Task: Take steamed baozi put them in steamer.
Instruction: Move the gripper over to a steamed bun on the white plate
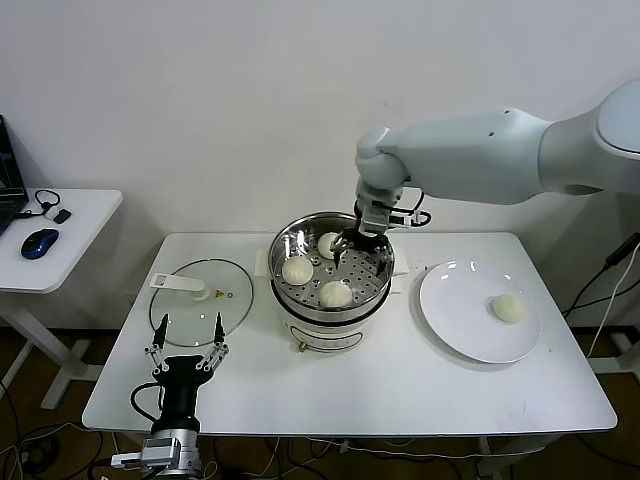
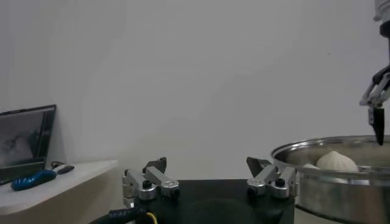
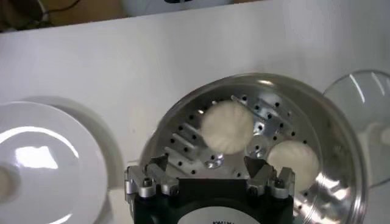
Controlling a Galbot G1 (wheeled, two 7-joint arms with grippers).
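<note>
The steel steamer (image 1: 372, 292) stands mid-table with three cream baozi on its perforated tray: one at the left (image 1: 297, 270), one at the back (image 1: 329, 243) and one at the front (image 1: 336, 294). A fourth baozi (image 1: 509, 308) lies on the white plate (image 1: 455, 300) to the right. My right gripper (image 1: 358, 245) hangs open and empty over the steamer's back right part. In the right wrist view it (image 3: 207, 163) is above the tray, with two baozi (image 3: 226, 126) (image 3: 294, 159) beyond it. My left gripper (image 1: 187, 352) is open and empty, parked near the table's front left edge.
A flat glass lid (image 1: 200, 295) with a white handle lies left of the steamer, just behind the left gripper. A small side table at the far left holds a blue mouse (image 1: 40, 242). The left wrist view shows the steamer rim (image 2: 341, 182).
</note>
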